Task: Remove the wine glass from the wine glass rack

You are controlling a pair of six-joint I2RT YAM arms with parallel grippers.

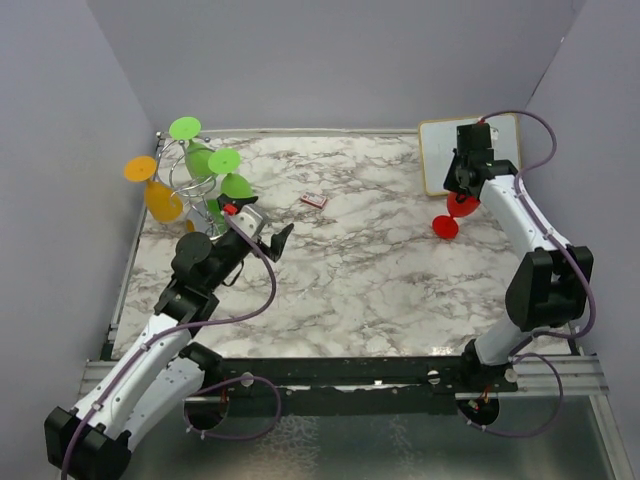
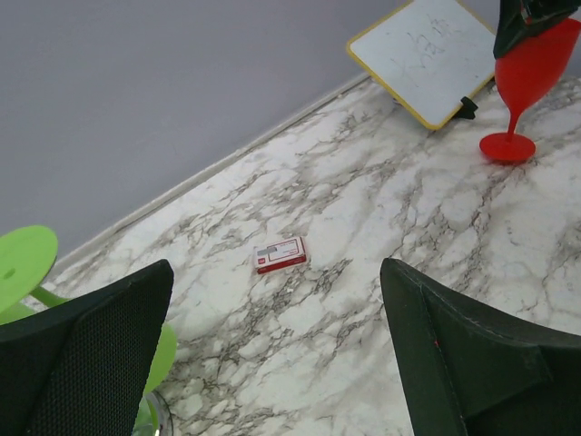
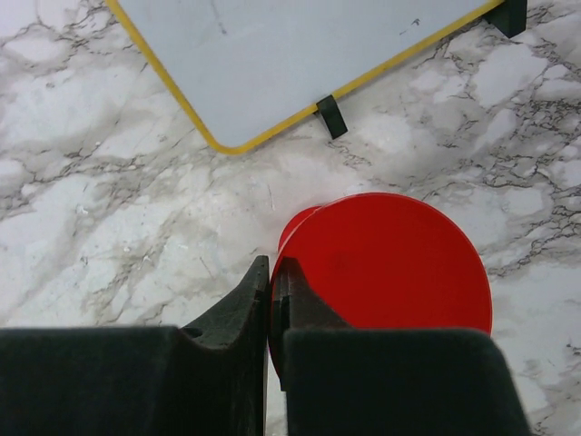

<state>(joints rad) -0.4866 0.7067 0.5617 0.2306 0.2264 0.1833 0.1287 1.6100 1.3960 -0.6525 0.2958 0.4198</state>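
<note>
Our right hand (image 3: 271, 275) is clenched on the rim of the red glass (image 3: 390, 263), well apart from the rack (image 1: 193, 182). Our left hand (image 1: 270, 238) is released, just beside the rack.

1. Wine glass rack (image 1: 192, 182) is sitting at far-L corner of counter (image 1: 380, 290), w/ hung glasses (image 1: 212, 160) dangling off its arms.
2. Left tool (image 1: 270, 238) is hovering just R of the rack, jaws wide apart, nothing btwn them.
3. Small card (image 1: 314, 201) is lying toward the back, approx mid-counter, R of the rack.
4. Board (image 1: 440, 165) is sitting at far-R corner.
5. Wine glass (image 1: 450, 215) is standing just in front of the board, foot on counter; right tool (image 1: 463, 190) is pinching its rim from above.
</note>
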